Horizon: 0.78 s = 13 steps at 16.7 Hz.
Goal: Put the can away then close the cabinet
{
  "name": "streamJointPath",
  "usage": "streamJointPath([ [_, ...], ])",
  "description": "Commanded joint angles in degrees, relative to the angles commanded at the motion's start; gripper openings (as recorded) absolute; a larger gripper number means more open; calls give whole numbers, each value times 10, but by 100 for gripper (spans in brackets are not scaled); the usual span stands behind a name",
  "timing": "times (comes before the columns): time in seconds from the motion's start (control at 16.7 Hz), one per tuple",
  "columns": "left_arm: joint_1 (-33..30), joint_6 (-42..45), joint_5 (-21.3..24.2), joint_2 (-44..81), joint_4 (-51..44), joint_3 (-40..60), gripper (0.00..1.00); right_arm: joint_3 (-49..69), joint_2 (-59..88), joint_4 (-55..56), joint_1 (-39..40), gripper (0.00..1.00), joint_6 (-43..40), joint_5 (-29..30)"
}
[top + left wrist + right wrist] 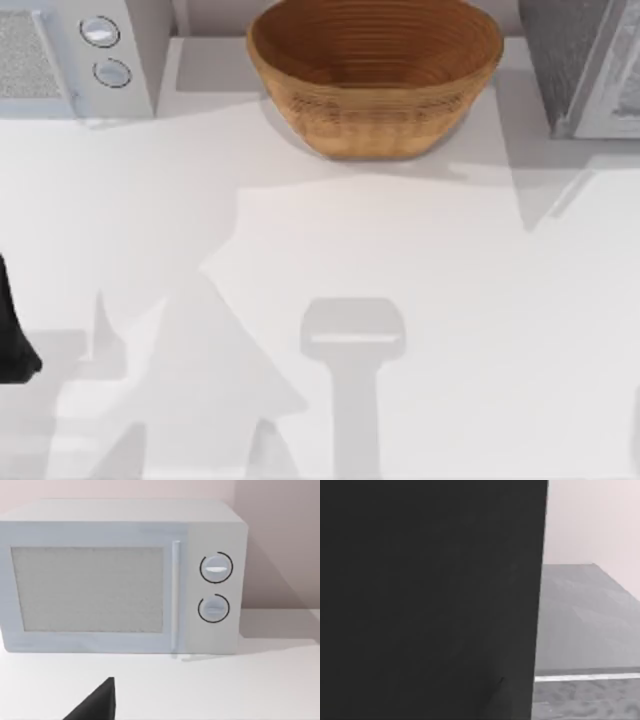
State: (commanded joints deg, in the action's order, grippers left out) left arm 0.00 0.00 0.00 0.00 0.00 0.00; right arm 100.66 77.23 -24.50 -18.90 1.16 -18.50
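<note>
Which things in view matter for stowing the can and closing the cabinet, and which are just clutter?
Job: grey cabinet, probably, at the top view's far right.
Lying about: woven bowl; microwave. Left arm sits at the table's left edge.

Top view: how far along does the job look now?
Done: nothing confirmable. In hand: the left gripper, at the left edge of the table, faces the microwave. The right wrist view is mostly dark. Apparently left: storing the can and closing the grey unit at back right, probably the cabinet.
</note>
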Motion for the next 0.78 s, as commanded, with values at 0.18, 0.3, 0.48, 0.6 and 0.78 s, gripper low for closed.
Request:
streamJointPath([
  [0.18,0,0,0,0,0,0,100,-1,-3,-2,72,100,3,73],
  [0.3,0,0,0,0,0,0,100,0,-6,-2,122,100,3,123],
  [0.48,0,0,0,0,0,0,100,1,-10,-4,187,100,0,189],
  [0.6,0,0,0,0,0,0,100,-1,-12,-5,242,100,-1,243],
  [0.78,0,0,0,0,0,0,100,0,-12,-9,341,100,0,342],
])
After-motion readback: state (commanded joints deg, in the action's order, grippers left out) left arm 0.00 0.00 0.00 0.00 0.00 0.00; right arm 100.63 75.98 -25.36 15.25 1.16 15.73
